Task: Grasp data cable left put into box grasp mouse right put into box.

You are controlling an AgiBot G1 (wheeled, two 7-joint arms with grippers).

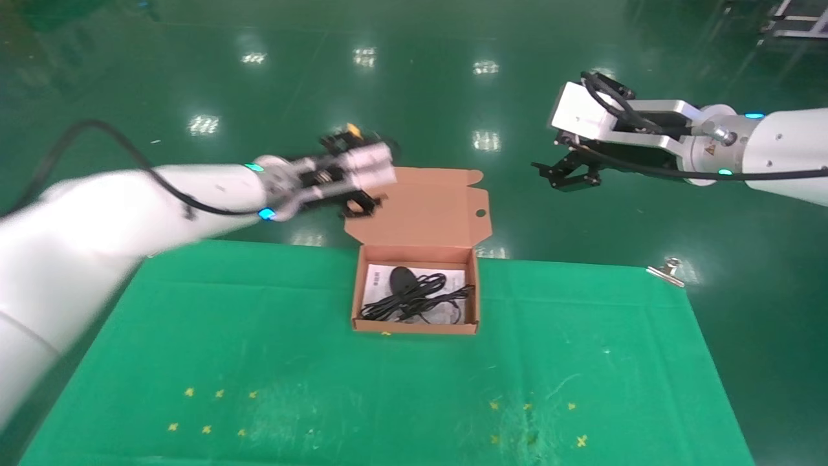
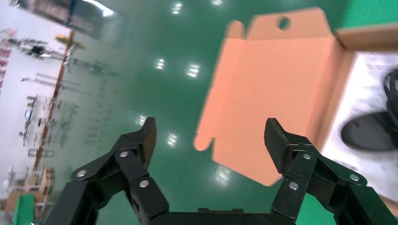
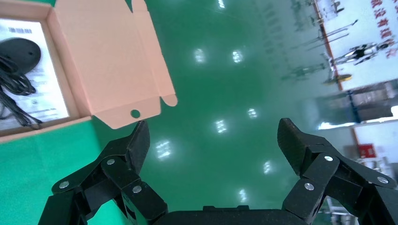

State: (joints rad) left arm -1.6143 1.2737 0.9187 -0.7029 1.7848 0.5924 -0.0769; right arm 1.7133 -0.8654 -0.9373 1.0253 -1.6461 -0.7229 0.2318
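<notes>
1. A green cloth-covered table [image 1: 259, 336] fills the near half of the head view, creased and scuffed pale in patches, with small yellow cross marks [image 1: 213, 411] near its front edge at 7 and 5 o'clock. A silver metal binder clip [image 1: 667, 270] grips the table's far right corner, at about 3 o'clock from the box.
2. The small orange-brown cardboard mailer box [image 1: 414, 325] sits at the table's far middle, its matt hinged flap lid [image 1: 427, 207] standing open toward 12 o'clock, with a round punched hole near one corner.
3. On the box floor lies a white printed sheet [image 1: 374, 285]; its print is too small to read.
4. The small black oval computer mouse [image 1: 402, 279] lies on that sheet inside the box, toward 11 o'clock.
5. Loose black cable loops [image 1: 420, 301] sprawl across the box floor beside the mouse; which strands are the data cable and which the mouse cord, I cannot tell.
6. The left gripper [image 2: 209, 136] hangs above the glossy green floor beyond the table, at 11 o'clock from the box, jaws spread wide, holding nothing.
7. The right gripper [image 3: 213, 140] hangs at 2 o'clock from the box, likewise spread wide and bare.
</notes>
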